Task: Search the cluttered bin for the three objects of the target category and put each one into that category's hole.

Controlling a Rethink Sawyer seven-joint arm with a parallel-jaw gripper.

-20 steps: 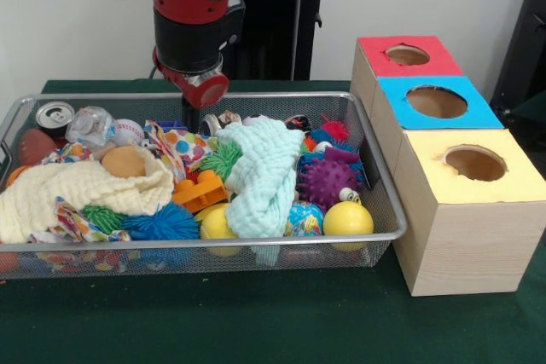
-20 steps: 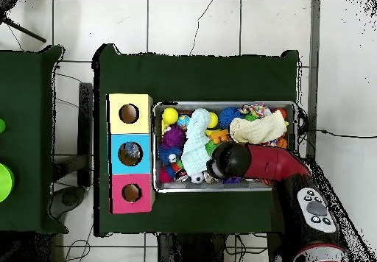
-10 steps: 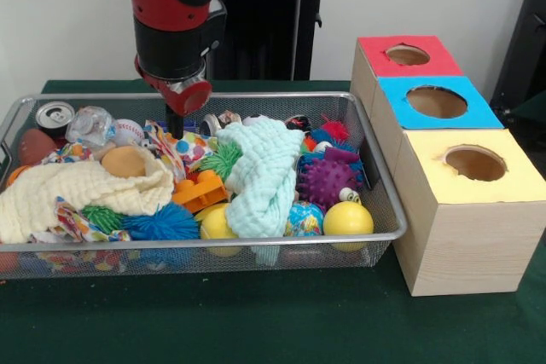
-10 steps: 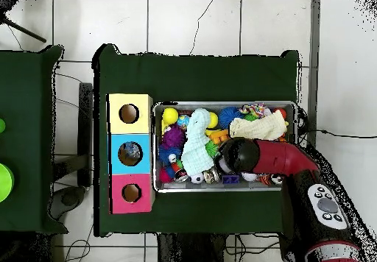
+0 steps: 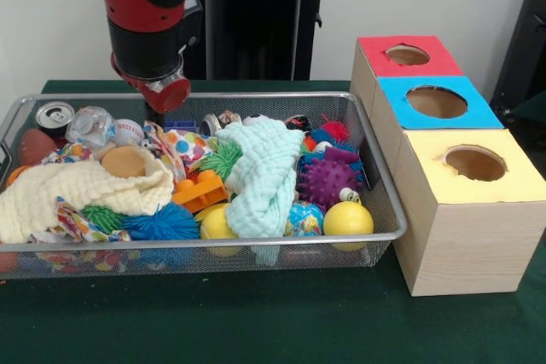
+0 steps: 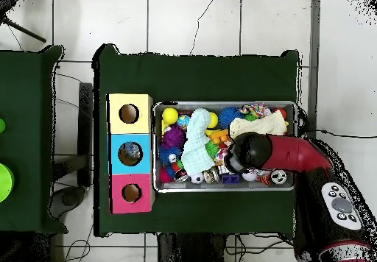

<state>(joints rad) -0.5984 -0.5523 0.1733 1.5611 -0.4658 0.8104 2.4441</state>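
My gripper [image 5: 156, 115] hangs low over the back of the wire bin [image 5: 256, 243], just behind a patterned cloth [image 5: 175, 144] and right of a baseball [image 5: 128, 131]. Its tips are too hidden to judge. The bin holds a mint cloth [image 5: 264, 168], a cream cloth [image 5: 77, 189], a purple spiky ball [image 5: 326, 178], a blue spiky ball [image 5: 162, 223], yellow balls [image 5: 347, 218], an orange block [image 5: 200, 192] and a can [image 5: 55, 116]. In the overhead view the arm's wrist [image 6: 247, 152] covers the gripper.
Three wooden boxes stand in a row to the right of the bin: red top [image 5: 405, 55], blue top [image 5: 435, 102], yellow top [image 5: 475, 164], each with a round hole. From above they lie left of the bin [image 6: 221, 104]. Green cloth covers the table [image 5: 256, 321].
The arm has slid left along the back of the bin in the front view, from above the mint cloth's edge toward the baseball and can. Bin contents have not shifted.
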